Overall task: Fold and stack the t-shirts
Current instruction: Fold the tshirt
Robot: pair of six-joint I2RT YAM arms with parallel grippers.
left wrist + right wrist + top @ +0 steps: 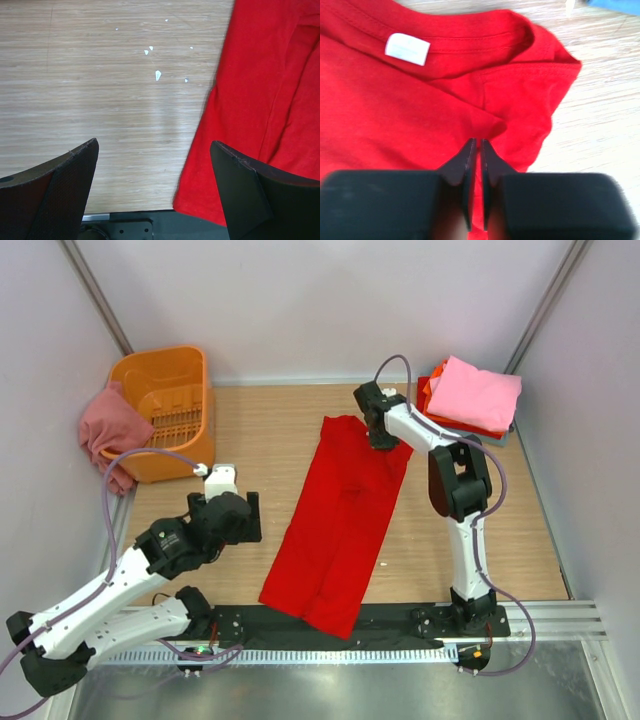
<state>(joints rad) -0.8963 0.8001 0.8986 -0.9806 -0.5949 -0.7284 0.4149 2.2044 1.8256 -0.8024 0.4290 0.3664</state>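
No legible text anywhere; only a blank-looking white neck label (407, 48) inside the red t-shirt (395, 110)

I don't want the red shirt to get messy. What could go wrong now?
The right gripper pinches only a small wrinkle of the red shirt near its collar, so the cloth might slip out. The left gripper is open over the table at the shirt's edge, so a one-sided pull could bunch it up. Its hem lies over the black strip and might catch.
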